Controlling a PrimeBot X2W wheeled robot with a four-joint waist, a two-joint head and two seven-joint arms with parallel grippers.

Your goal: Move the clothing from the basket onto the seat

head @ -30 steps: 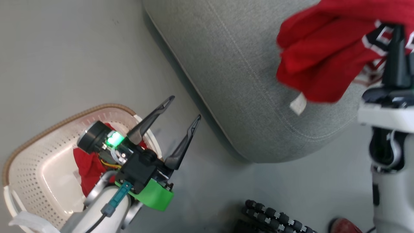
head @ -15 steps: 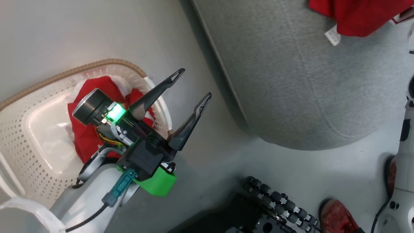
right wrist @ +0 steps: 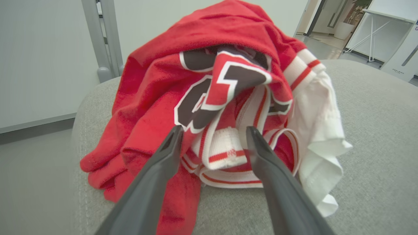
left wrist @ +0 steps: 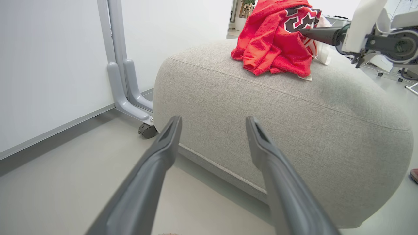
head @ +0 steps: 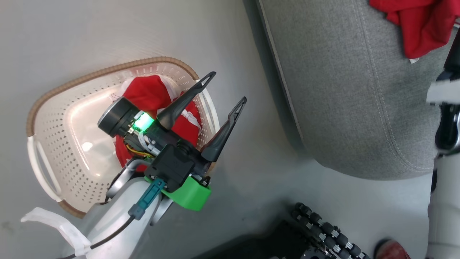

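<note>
left tool (head: 230,85) hangs over the basket (head: 54,118), fingers spread wide with nothing between them, its tips past the brown rim on the side towards the seat (head: 359,90). the basket stands on the grey floor (head: 107,36), near the seat's rounded corner but apart from it, and a second red garment (head: 151,93) with white stripes lies bunched inside against the wall nearest the seat. from the left wrist, that tool (left wrist: 213,118) points across the floor at the seat's (left wrist: 294,114) side, with a white board's castor leg (left wrist: 124,81) by the seat's far corner. on top of the seat, back from that corner, sits the lettered garment (left wrist: 271,42), a red heap showing black-and-white print. right tool (right wrist: 214,128) is right at the heap, fingers apart and clamped on nothing, tips just in front of the lettered garment (right wrist: 156,85) where the striped cuff and white panel spill onto the grey cushion (right wrist: 375,98).
</note>
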